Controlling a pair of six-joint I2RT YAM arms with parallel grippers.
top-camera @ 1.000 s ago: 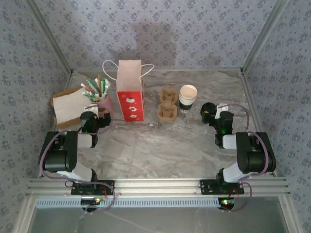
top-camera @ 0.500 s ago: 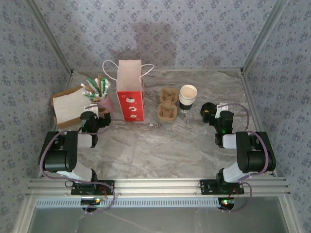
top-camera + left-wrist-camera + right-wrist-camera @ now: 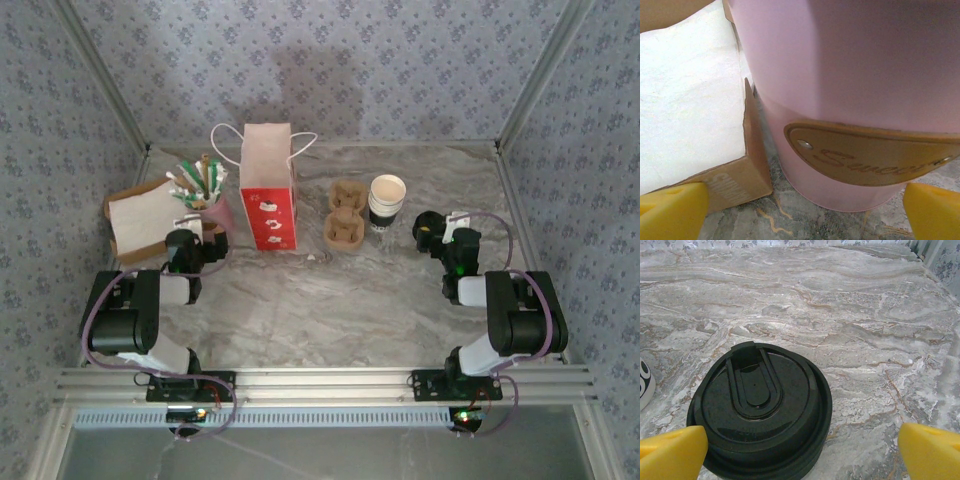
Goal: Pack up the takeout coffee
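While both claws stood wide open and empty, nothing of the coffee had been packed.

Right claw (image 3: 801, 455): yellow fingers spread either side of the black lid (image 3: 760, 410), which lay flat on the marble table (image 3: 865, 315). No contact that I could see.

Top view: the lid lay near the cup (image 3: 386, 200), at its 4 o'clock. The cup stood upright, just at 3 o'clock of the cardboard carrier (image 3: 345, 213). The red bag (image 3: 268, 200) stood upright at 9 o'clock of the carrier.

Left claw (image 3: 801, 215): open, nosed close up to a pink tin (image 3: 855, 100), with a box of napkins (image 3: 690, 100) at the tin's 9 o'clock.

Risks, as judged:
- The lid was low and slick. Fingers closing too high would likely skid over its rim, or push it across the marble instead of lifting it.
- A shove toward 10 o'clock could send the lid into the cup and tip it.
- Any forward creep of the left claw would probably knock the tin over.
- The bag looked tall and light, so a cup catching its edge might topple it.
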